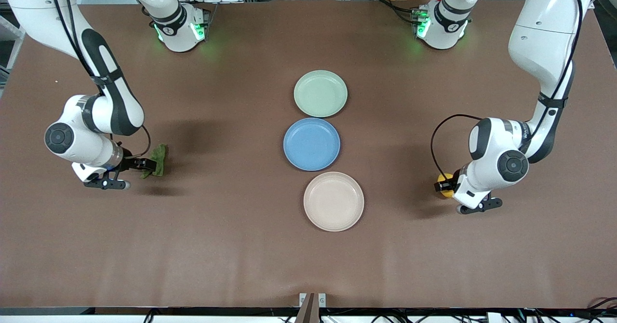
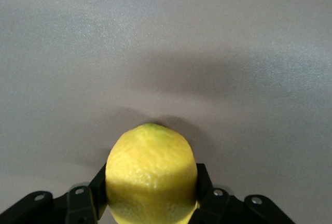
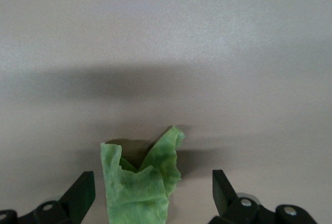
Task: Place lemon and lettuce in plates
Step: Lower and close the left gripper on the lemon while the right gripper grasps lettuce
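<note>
The yellow lemon (image 2: 151, 175) sits between the fingers of my left gripper (image 2: 151, 185), which press on both its sides, low at the table toward the left arm's end. It shows in the front view (image 1: 446, 182) at my left gripper (image 1: 441, 186). The green lettuce (image 3: 140, 185) lies between the wide-apart fingers of my right gripper (image 3: 153, 185), which do not touch it. It shows in the front view (image 1: 158, 158) at my right gripper (image 1: 146, 165), toward the right arm's end. The pale green plate (image 1: 320, 93) and the beige plate (image 1: 333, 201) are empty.
A blue plate (image 1: 312, 143) lies between the two plates in a row down the middle of the brown table (image 1: 231, 246). The arms' bases stand along the table's edge farthest from the front camera.
</note>
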Tool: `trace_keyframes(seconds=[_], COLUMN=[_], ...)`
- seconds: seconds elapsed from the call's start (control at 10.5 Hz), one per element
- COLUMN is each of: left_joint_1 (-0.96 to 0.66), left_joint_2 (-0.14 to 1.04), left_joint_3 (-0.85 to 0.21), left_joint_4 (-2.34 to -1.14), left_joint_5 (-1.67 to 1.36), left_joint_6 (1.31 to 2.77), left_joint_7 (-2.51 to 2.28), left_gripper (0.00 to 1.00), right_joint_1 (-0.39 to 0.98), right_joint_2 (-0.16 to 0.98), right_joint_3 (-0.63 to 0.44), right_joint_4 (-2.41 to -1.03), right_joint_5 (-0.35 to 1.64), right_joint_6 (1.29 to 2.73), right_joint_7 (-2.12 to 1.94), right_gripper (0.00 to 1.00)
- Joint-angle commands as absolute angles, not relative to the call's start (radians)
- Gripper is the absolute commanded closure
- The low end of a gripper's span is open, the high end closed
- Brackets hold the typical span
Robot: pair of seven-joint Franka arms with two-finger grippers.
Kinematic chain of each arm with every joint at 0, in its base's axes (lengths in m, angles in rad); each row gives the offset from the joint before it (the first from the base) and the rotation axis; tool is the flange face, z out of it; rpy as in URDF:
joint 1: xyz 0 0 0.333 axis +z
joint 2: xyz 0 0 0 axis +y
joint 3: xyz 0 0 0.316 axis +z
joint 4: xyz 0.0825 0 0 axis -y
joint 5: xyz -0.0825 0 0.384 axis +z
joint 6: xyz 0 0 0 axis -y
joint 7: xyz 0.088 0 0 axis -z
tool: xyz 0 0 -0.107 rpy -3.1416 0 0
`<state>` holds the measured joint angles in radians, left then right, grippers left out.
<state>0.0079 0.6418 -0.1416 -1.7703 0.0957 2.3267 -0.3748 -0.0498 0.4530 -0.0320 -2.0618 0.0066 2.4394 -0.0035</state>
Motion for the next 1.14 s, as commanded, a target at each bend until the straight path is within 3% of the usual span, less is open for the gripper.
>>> trace_keyframes(seconds=[0.0,0.19,0.47,0.57,0.66,0.85,1.04], left_joint_1=[0.002,-0.027,-0.08,-0.115,-0.123,-0.175,-0.233], left_joint_2=[0.641,0.65,0.672,0.679,0.678,0.684,0.684], left_joint_3=[-0.144,-0.153,-0.163,-0.16,-0.161,-0.163,-0.163], left_joint_4=[-1.746,-1.682,-1.611,-1.597,-1.589,-1.562,-1.543], left_joint_5=[0.123,0.108,0.027,-0.01,-0.014,-0.014,-0.014], left_joint_6=[2.335,2.335,2.344,2.35,2.355,2.359,2.384], left_joint_7=[-0.411,-0.422,-0.465,-0.482,-0.514,-0.611,-0.743], left_gripper=[1.0,1.0,1.0,1.0,1.0,1.0,1.0], right_joint_1=[-0.029,-0.005,-0.005,-0.003,-0.003,-0.009,-0.011], right_joint_2=[0.462,0.463,0.462,0.463,0.462,0.459,0.454], right_joint_3=[-0.028,-0.028,-0.028,-0.028,-0.028,-0.028,-0.028], right_joint_4=[-2.104,-2.167,-2.175,-2.175,-2.175,-2.175,-2.171], right_joint_5=[0.028,0.028,0.028,0.028,0.028,0.028,0.028], right_joint_6=[2.512,2.62,2.622,2.622,2.617,2.612,2.6], right_joint_7=[0.009,0.052,0.055,0.055,0.054,0.043,0.054], right_gripper=[0.0,0.0,0.0,0.14,0.35,0.69,0.93])
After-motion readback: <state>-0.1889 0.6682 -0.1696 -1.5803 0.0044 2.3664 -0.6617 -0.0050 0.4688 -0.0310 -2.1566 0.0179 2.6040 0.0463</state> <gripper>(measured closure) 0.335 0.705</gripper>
